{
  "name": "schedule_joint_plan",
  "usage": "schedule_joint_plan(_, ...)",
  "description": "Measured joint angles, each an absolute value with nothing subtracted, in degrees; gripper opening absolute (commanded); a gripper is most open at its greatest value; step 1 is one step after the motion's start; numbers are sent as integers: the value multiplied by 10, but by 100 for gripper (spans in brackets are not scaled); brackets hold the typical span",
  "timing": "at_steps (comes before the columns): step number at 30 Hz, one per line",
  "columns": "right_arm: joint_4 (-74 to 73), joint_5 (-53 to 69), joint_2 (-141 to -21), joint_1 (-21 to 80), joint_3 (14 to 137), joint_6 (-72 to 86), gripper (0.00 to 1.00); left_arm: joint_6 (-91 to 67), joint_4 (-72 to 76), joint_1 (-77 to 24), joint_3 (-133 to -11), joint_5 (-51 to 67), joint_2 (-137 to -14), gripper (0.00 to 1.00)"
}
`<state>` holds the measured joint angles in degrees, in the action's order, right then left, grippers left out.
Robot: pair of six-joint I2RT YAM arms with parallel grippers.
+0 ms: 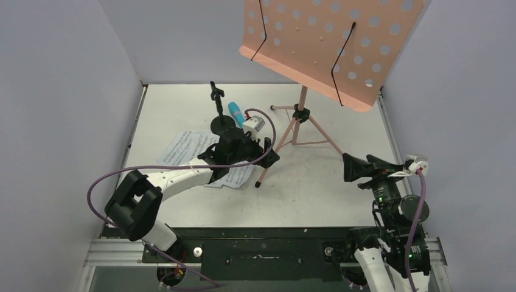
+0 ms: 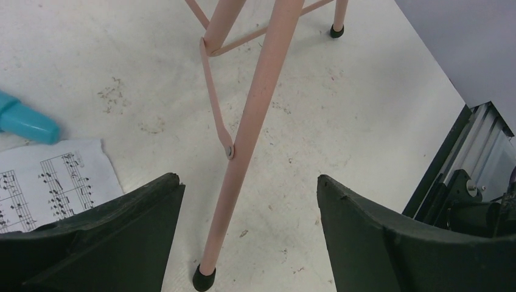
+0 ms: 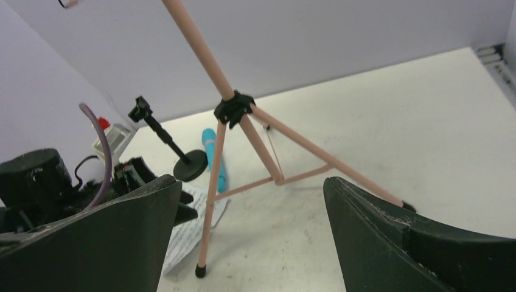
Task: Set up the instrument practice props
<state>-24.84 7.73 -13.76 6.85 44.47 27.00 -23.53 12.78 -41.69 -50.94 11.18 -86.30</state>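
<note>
Top external view: on the white bench (image 1: 304, 201) the pink perforated music stand (image 1: 304, 55) stands upright, its near tripod leg (image 2: 246, 146) between the spread, empty jaws of the left tool (image 2: 248, 182), so centre the leg before clamping; the right tool (image 3: 251, 181) is likewise released.

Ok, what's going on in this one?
The left arm reaches across the table, its open jaws standing either side of the near leg of the pink music stand, not gripping it. The sheet-music pages lie flat under that arm, and the blue microphone lies beside the small black mic stand, not mounted. The right arm hangs back at the right, jaws open and empty.
</note>
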Motion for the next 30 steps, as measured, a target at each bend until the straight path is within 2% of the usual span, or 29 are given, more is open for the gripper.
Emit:
schedule_joint_plan(4,-255,108,-95,69,367,304,90,-219,144,-417,-512,136,-889,75)
schedule_joint_plan(10,-253,144,-116,68,276,330,90,-203,145,-420,-510,147,-909,67)
schedule_joint_plan(15,-222,152,-205,69,241,347,90,-198,152,-426,-496,150,-922,62)
schedule_joint_plan(17,-196,157,-248,68,230,353,90,-195,152,-432,-491,148,-929,55)
schedule_joint_plan(21,-150,161,-308,69,219,357,90,-189,152,-446,-489,128,-946,49)
schedule_joint_plan(30,0,181,-461,69,216,347,90,-188,165,-463,-474,61,-951,26)
